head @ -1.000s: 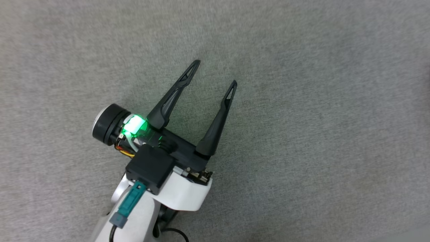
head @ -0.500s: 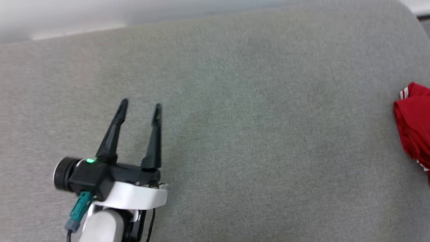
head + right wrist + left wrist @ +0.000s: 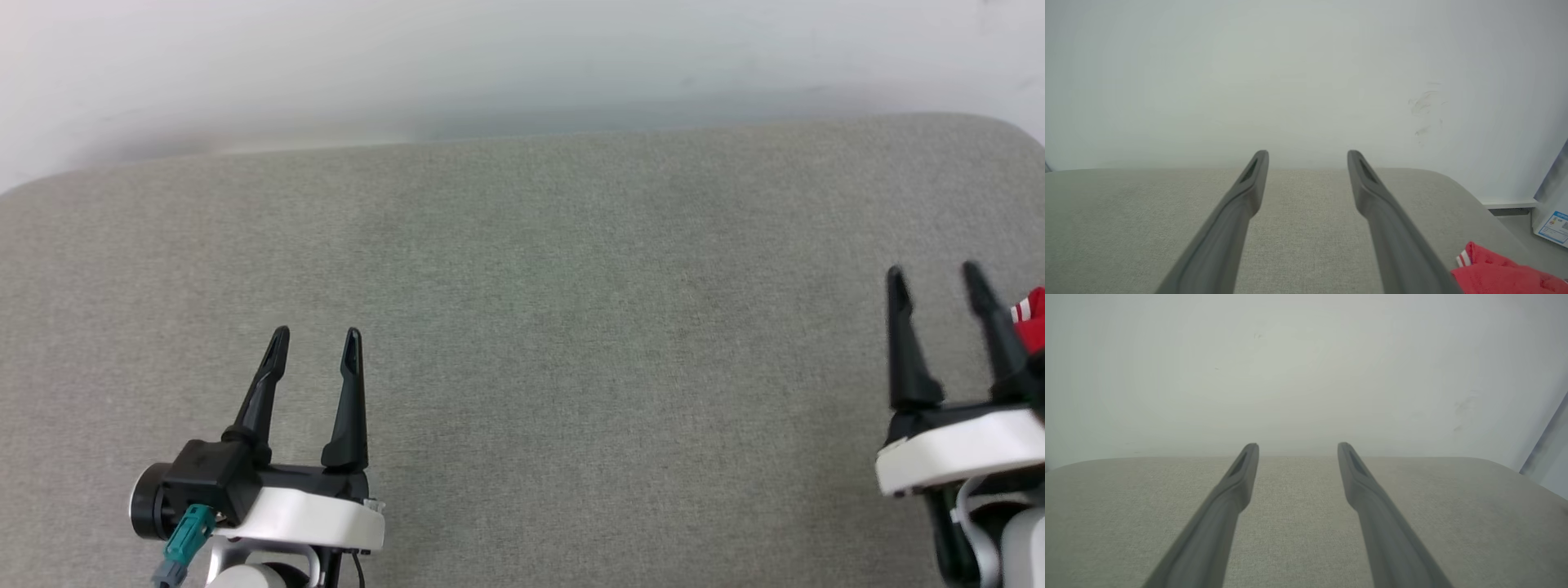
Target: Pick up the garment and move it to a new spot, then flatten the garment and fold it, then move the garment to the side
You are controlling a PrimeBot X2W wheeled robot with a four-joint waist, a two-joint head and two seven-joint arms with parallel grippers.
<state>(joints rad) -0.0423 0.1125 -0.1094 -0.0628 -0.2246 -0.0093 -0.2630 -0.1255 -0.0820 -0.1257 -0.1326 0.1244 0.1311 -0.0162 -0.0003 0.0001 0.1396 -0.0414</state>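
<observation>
Even, soft, bright light; wrist views look slightly hazy, perhaps defocused.

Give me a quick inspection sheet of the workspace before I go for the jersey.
Surface: grey fabric surface, rounded far corners.
Job's things: red garment with red-and-white striped trim, bunched at the surface's right end, just right of the right gripper's fingers, untouched.
Clutter: nothing seen.
Grippers: left gripper open, holding nothing; right gripper open, holding nothing; both over the surface.
Cables: teal plug at the left wrist.
Surroundings: pale wall behind; box with a blue label beyond the right end.
</observation>
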